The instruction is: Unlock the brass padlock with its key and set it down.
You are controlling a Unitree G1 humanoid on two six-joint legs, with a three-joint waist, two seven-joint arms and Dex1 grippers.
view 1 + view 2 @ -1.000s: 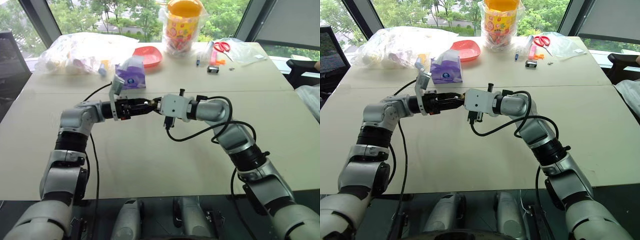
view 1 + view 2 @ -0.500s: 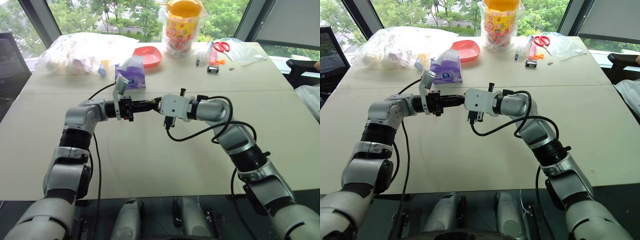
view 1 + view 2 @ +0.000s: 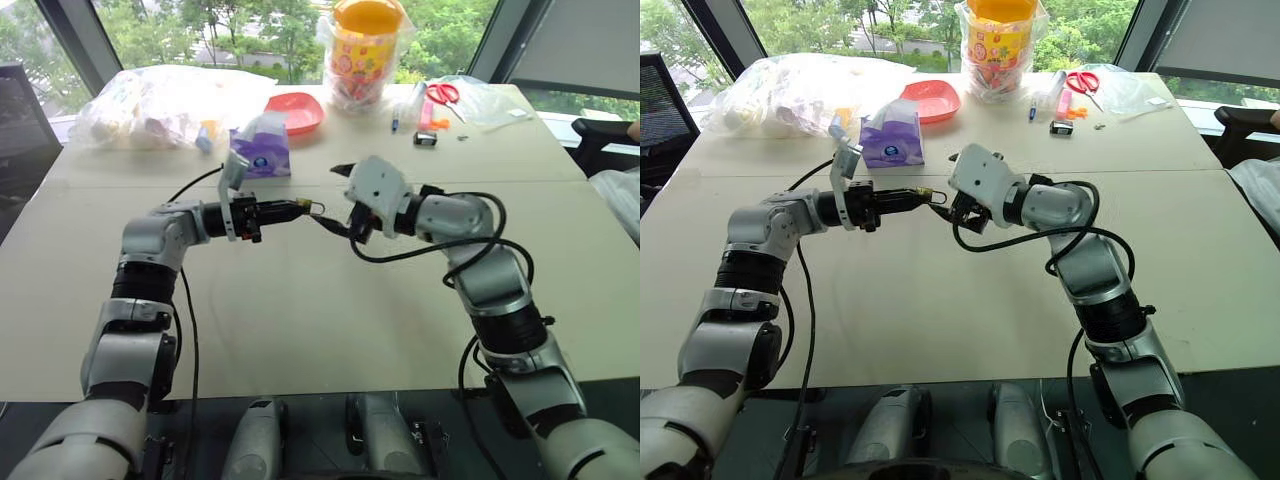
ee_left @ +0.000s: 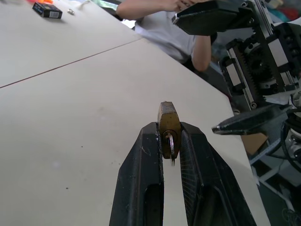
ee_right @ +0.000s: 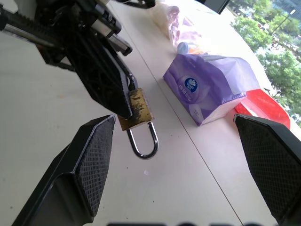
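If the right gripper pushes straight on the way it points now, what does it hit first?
Most likely the brass padlock clamped in the left gripper. The right gripper, jaws wide open, faces it closely, the shackle hanging between them. Depth is hard to judge; the purple tissue pack lies farther behind.

Yellow-brass padlock (image 5: 136, 109) with silvery shackle; black, cross-hatched end effector fingers (image 5: 89, 160); purple tissue pack (image 5: 209, 85); red dish (image 3: 297, 111); beige worktop (image 3: 300, 320).

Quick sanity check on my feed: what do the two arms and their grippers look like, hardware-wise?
Both arms are silver-grey shells with black joint bands. A loose black cable runs along the left arm, and another loops off the right forearm. The left gripper has slim black fingers behind a grey bracket. The right gripper has broad black fingers with cross-hatched pads and a white housing.
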